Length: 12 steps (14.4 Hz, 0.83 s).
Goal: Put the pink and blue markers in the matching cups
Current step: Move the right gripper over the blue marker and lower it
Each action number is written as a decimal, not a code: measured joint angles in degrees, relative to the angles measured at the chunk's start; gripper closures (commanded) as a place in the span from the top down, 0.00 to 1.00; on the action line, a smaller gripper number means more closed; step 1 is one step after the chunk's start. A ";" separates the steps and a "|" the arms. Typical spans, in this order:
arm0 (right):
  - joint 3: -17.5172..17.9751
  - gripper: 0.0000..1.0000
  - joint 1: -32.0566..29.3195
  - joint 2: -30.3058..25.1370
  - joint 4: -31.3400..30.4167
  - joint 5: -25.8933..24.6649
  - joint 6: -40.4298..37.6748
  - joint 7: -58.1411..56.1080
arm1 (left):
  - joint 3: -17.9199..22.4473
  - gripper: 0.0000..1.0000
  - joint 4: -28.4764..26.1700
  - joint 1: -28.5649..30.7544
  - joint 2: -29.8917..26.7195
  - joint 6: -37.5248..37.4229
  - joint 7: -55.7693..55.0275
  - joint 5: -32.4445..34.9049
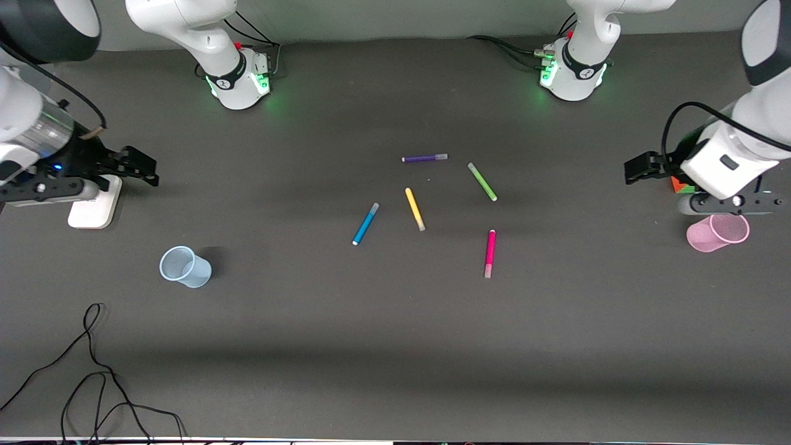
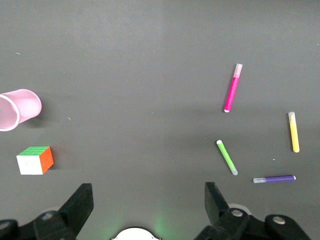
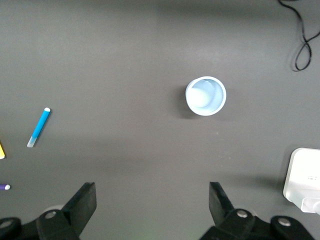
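Principal risk: picking the wrong pen. The blue marker (image 1: pixel 366 224) lies flat close beside the yellow pen (image 1: pixel 414 209), and the green pen (image 1: pixel 482 182) and purple pen (image 1: pixel 424 158) lie just farther from the camera; a spread pincer descending off-centre could nudge a neighbour or roll the slim target away.

The pink marker (image 1: pixel 489 253) lies apart, nearest the camera, pale end toward it.

Second risk: both cups are light and could tip under a marker dropped at a slant. The blue cup (image 1: pixel 185 266) stands at the right arm's end, the pink cup (image 1: pixel 717 232) at the left arm's end.

The left pincer (image 1: pixel 639 167) and right pincer (image 1: pixel 139 165) hover spread and empty over their ends of the bench (image 1: pixel 395 346).
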 measured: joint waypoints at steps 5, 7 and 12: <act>0.17 1.00 4.67 3.07 1.99 0.13 0.03 5.10 | 0.11 0.99 0.00 -0.96 0.20 0.08 -0.74 0.04; 0.27 1.00 9.00 5.78 3.91 0.21 0.11 10.90 | 0.42 0.99 0.00 -0.80 0.28 0.08 -0.53 0.09; 0.55 1.00 16.97 17.85 13.08 3.44 0.85 23.17 | 1.23 0.99 0.00 1.33 0.53 0.08 3.65 0.15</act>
